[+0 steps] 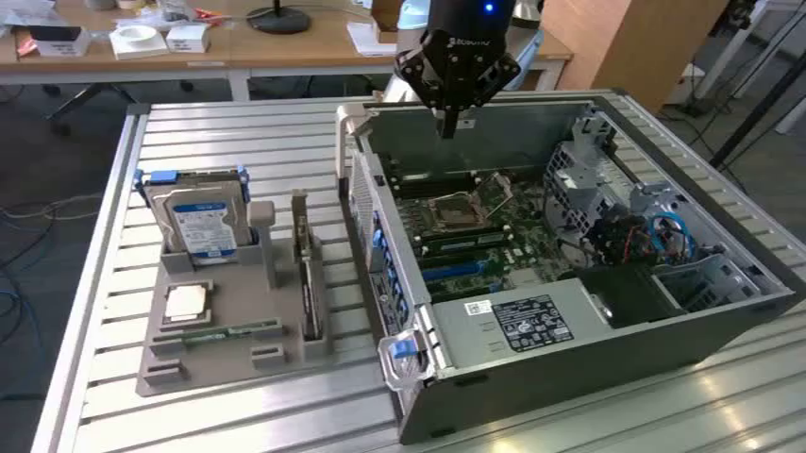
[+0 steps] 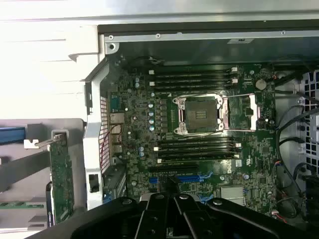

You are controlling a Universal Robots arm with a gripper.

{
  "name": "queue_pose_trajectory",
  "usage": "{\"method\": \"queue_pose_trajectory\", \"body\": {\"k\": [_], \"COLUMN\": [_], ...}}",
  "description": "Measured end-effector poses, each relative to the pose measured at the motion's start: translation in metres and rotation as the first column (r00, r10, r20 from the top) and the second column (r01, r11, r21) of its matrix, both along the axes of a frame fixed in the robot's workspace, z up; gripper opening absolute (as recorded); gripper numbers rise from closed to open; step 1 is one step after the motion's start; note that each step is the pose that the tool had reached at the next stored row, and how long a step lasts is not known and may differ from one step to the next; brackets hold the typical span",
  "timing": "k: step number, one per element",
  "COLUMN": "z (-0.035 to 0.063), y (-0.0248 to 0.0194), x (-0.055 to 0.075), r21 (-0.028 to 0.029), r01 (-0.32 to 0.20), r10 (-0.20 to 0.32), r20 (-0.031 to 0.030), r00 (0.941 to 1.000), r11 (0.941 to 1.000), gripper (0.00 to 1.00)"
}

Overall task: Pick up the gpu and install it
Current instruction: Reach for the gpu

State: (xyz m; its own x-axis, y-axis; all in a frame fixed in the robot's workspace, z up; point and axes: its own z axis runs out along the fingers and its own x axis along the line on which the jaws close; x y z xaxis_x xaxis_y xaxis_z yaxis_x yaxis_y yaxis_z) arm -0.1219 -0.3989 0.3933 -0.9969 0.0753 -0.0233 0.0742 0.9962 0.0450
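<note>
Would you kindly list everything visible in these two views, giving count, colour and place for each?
table: one, pale slatted metal, under everything.
computer case: one, dark grey, open, on the exterior view's right.
motherboard: one, green, inside the case.
processor socket: one, silver-framed, on the motherboard.
holder: one, grey, on the table beside the case.
hard drive: one, silver with a blue-white label, upright in the holder.
gpu: one, black, on edge in the holder, on its case side.
processor chip: one, pale, flat in the holder.
memory stick: one, green, flat in the holder.
desk: one, wooden, behind the table.
gripper: one, black, shut, holding nothing, above the motherboard.
</note>
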Motion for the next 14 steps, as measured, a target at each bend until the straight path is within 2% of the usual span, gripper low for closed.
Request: {"method": "queue_pose_trajectory", "body": {"k": [14], "z": [-0.0001], "y": [0.0], "x": [-0.0013], "r21": [0.0001], "r01": [0.0], "r10": [0.0], "r20": [0.0], "r00": [1.0], "r11": [1.0], "gripper": [0.1]}}
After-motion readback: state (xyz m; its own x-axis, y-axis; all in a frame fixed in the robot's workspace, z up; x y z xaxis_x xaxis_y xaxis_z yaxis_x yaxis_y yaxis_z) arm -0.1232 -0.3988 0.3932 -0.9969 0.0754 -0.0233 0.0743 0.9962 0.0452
